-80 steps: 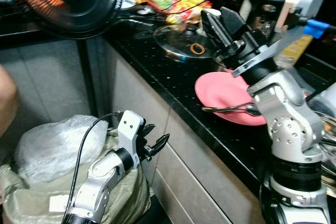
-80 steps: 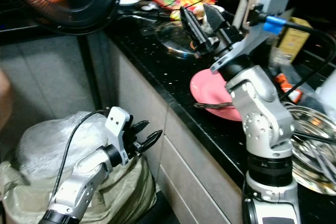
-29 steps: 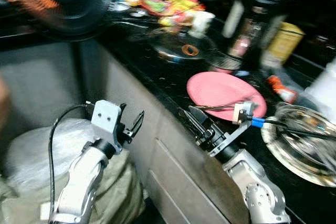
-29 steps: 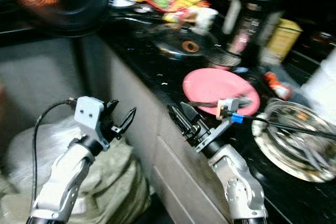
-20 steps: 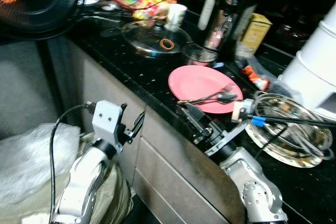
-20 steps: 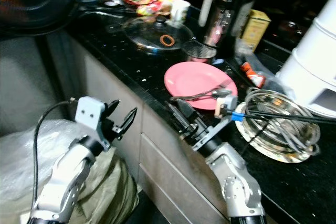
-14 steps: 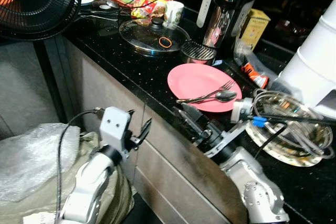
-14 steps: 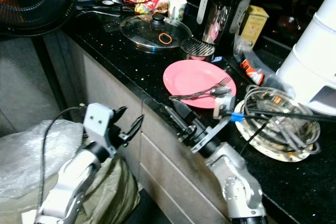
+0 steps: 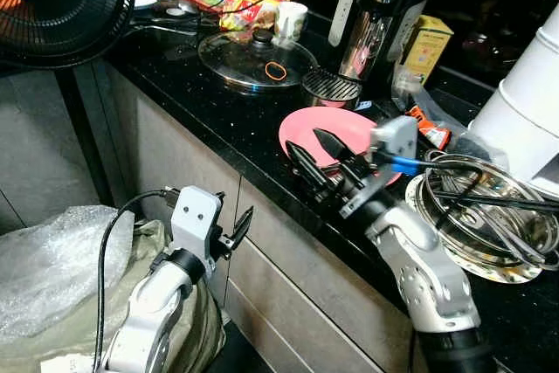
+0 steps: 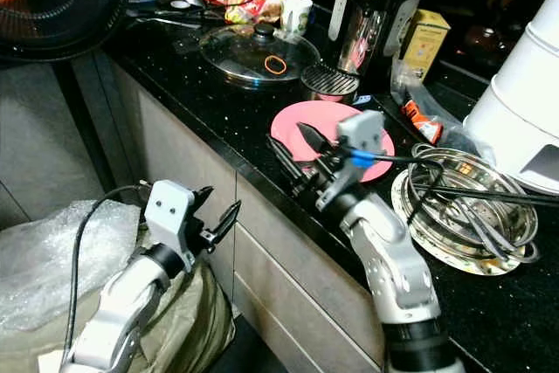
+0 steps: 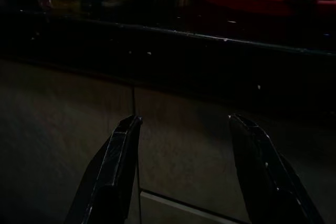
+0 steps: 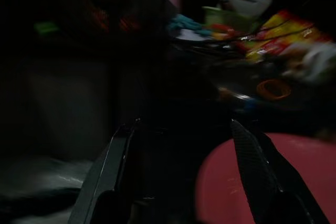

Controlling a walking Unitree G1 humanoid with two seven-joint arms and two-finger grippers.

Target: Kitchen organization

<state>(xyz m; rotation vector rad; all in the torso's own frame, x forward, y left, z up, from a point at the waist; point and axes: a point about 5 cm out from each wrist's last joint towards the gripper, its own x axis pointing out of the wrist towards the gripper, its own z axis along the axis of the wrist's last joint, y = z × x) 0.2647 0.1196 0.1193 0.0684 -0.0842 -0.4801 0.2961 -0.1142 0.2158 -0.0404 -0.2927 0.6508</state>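
The right claw (image 9: 316,153) hung spread over the near edge of the pink plate (image 9: 301,126), with bare black bench (image 9: 229,109) free to its left. Ahead of it the glass lid (image 9: 253,58) and a small strainer (image 9: 330,86) blocked the way; to its right a steel bowl of metal utensils crowded close. The left claw (image 10: 218,207), spread, faced the cabinet front (image 10: 271,268) below the bench edge, with a bagged bin (image 9: 61,255) beside it.

Cluttered black counter (image 9: 218,102), pink plate (image 9: 301,128)
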